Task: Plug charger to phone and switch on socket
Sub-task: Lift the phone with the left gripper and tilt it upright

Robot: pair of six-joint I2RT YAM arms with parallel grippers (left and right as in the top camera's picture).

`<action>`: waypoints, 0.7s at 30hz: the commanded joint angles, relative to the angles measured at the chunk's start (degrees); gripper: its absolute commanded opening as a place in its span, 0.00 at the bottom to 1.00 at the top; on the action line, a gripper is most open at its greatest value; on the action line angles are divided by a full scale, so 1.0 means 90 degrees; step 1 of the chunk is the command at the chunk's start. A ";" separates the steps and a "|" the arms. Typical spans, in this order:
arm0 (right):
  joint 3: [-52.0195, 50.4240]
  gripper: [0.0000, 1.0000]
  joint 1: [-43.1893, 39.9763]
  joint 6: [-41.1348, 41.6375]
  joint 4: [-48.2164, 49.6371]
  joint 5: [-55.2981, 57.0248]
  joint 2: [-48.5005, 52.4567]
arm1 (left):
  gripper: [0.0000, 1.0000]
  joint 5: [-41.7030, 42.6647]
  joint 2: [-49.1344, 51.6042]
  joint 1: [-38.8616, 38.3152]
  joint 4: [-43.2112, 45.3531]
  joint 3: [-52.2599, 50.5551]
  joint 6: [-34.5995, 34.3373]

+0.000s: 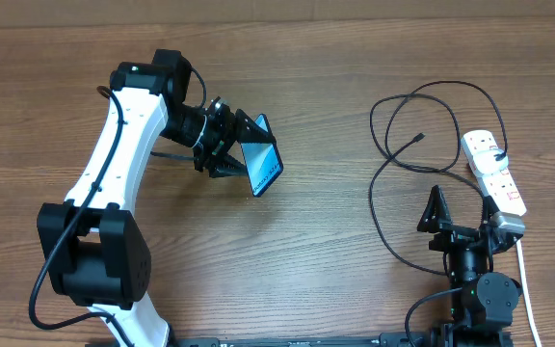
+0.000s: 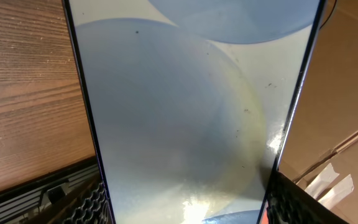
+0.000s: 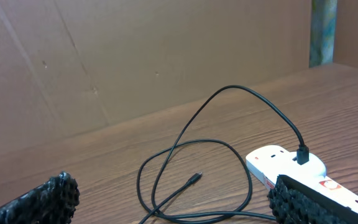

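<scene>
A brown wood-grain surface [image 1: 335, 280] carries everything, with plain cardboard walling the far side.

The main risk, as I judge it, is the phone [image 1: 261, 166] slipping. It is held off the surface, left of the middle and towards the far edge, tilted on its side with only its slim long edges pinched. A twist while lining up the port could let it slide out.

The charger [image 1: 408, 146] lies loose in loops towards the right edge, its small tip free on the wood. Picking up so thin a tip may fail, and a pull could drag the loops or tug the socket [image 1: 494, 173], which lies along the right edge.

The left tool [image 1: 244, 146] is closed to about half its width on the phone, a pad on each side. The right tool [image 1: 462, 204] stands fully spread and empty near the near right corner, just beside the socket, so a careless move could knock it.
</scene>
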 commanded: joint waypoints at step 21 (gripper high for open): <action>-0.0068 1.00 -0.0019 -0.0102 0.0015 -0.0041 -0.0075 | 0.51 -0.0364 -0.0005 0.0022 -0.0005 0.0192 0.0848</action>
